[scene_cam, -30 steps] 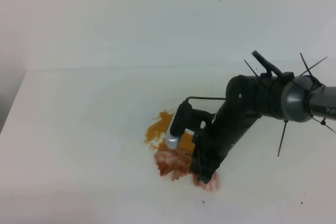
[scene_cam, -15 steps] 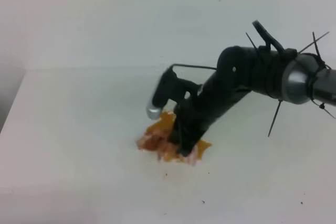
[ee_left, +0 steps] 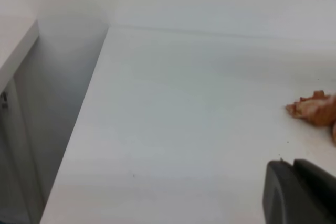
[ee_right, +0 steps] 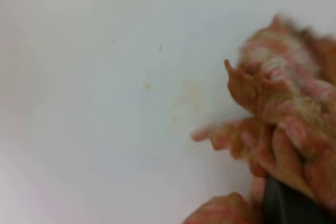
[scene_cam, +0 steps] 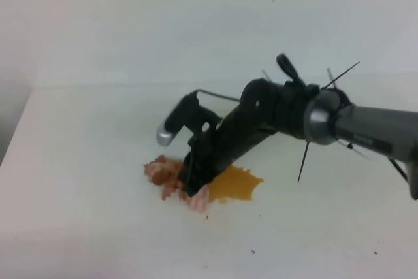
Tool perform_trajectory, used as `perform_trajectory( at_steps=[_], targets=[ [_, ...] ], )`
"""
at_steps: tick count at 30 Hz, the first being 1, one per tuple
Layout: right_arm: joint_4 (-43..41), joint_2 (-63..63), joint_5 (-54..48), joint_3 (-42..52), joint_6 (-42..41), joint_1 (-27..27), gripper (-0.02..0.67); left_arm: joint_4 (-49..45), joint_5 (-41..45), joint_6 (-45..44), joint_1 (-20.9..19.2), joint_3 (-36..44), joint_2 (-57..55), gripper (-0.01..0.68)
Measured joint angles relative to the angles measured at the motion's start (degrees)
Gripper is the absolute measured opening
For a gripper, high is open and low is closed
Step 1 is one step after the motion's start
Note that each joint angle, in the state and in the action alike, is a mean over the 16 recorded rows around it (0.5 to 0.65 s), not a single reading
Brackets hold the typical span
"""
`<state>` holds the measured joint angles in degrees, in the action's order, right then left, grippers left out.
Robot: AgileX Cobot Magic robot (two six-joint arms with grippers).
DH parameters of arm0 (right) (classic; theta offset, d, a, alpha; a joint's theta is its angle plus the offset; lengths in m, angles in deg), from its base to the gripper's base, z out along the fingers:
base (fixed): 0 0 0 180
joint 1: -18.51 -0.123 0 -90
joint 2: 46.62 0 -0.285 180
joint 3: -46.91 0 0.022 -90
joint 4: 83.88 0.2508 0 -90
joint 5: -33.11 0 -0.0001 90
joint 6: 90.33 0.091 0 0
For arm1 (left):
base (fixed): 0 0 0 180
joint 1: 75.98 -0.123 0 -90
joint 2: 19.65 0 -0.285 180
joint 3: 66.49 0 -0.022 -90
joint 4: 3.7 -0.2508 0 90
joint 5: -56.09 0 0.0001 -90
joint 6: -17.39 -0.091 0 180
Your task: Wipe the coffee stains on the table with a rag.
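**Soft, soaked rag held low at the spill's left edge**

You are working with a rag [scene_cam: 171, 178] that looks light, limp and damp, so expect it to bunch and smear, not slide stiffly; take it through the thick middle of the wad, not a loose frill. It lies left of centre, in the lower half of the exterior view, touching the left end of the coffee stains [scene_cam: 236, 184] on the table [scene_cam: 85, 161]. Your right fingers [scene_cam: 193, 187] are pinched down into the wad, pressing it to the table. Your left fingers [ee_left: 299, 192] show only as a dark corner; you cannot tell their opening.
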<state>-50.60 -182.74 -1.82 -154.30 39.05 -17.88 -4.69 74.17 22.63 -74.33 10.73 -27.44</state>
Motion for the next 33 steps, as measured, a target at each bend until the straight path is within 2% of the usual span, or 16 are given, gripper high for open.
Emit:
perform_trajectory(
  at_steps=[10,18,26,33],
  targets=[
    [-11.0,-4.6,0.2,-0.9,10.4,0.4,0.024,0.0,0.0,0.0,0.0,0.0,0.0,-0.003],
    [-19.5,-4.4,-0.5,-1.1,16.4,3.4,0.025,0.0,0.0,0.0,0.0,0.0,0.0,-0.002],
    [-21.3,-2.2,-5.8,-0.9,12.7,7.3,0.021,0.0,0.0,0.0,0.0,0.0,0.0,-0.003],
    [-19.5,4.0,-8.7,2.6,6.7,8.7,0.022,0.0,0.0,0.0,0.0,0.0,0.0,-0.003]
  ],
)
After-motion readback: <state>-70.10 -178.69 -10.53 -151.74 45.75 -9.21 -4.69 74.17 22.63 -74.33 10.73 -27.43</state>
